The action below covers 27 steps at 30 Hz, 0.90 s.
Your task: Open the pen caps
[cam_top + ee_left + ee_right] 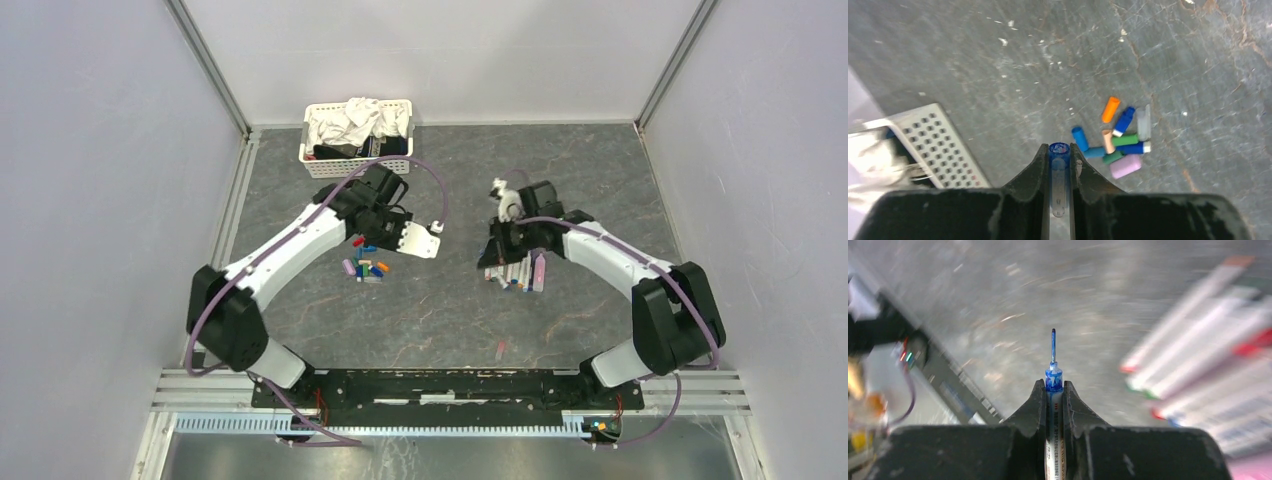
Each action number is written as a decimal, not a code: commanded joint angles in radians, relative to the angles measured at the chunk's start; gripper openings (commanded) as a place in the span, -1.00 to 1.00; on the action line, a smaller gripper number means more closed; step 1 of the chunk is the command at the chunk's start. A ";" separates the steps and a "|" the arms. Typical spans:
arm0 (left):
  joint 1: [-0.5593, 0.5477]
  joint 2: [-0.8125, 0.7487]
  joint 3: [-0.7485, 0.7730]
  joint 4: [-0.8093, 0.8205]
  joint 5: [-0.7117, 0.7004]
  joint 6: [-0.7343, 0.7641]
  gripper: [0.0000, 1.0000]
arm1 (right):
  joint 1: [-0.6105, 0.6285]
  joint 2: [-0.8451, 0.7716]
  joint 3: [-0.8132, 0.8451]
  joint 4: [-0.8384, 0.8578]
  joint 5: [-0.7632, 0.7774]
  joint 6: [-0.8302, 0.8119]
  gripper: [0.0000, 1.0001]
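Pen caps lay in a loose pile, one blue cap pinched in the narrowed left gripper near them, its bared blue pen clamped in the right gripper; the cap was judged best released low over the pile, and the pen laid by the other pens.

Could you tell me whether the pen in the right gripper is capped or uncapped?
Uncapped: the pen shows a bare blue tip beyond the right gripper, while the left gripper holds a blue cap.
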 commanded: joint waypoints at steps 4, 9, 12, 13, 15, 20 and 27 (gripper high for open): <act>-0.001 0.127 -0.059 0.125 -0.013 -0.208 -0.88 | -0.106 0.012 0.068 -0.016 0.484 0.068 -1.00; 0.000 0.215 -0.115 0.246 -0.049 -0.244 -0.87 | -0.108 0.048 0.020 0.062 0.610 0.115 -1.00; 0.001 0.280 -0.114 0.285 -0.085 -0.278 -0.85 | -0.108 0.090 0.018 0.083 0.659 0.143 -1.00; 0.001 0.296 -0.111 0.292 -0.092 -0.293 -0.83 | -0.107 0.102 0.018 0.091 0.671 0.152 -1.00; 0.001 0.316 -0.107 0.299 -0.094 -0.306 -0.79 | -0.108 0.119 0.022 0.108 0.686 0.167 -1.00; 0.001 0.330 -0.114 0.307 -0.087 -0.315 -0.64 | -0.094 0.165 0.054 0.113 0.712 0.193 -0.99; 0.007 0.317 -0.091 0.274 -0.035 -0.360 -0.14 | -0.064 0.221 0.089 0.106 0.753 0.229 -0.56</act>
